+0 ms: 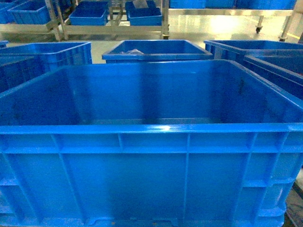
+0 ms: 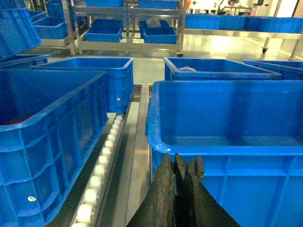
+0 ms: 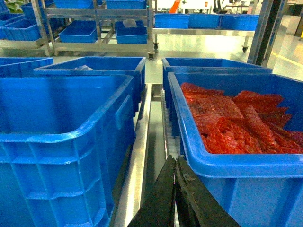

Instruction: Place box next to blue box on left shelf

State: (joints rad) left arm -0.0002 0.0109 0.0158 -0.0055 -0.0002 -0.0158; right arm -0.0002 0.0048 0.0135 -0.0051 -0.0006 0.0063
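The left gripper (image 2: 182, 175) is pressed together, its tips just below the near left corner of the box (image 1: 151, 156). The right gripper (image 3: 174, 182) is likewise closed, low in the narrow gap between the box and a crate of red bags (image 3: 232, 127). The box fills the head view, its near rim closest. A roller track (image 2: 102, 165) runs along its left side, beside another crate (image 2: 47, 137). More crates stand behind.

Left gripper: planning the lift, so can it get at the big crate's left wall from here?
Probably yes: the left gripper sits shut at the crate's corner, with an open roller track alongside.
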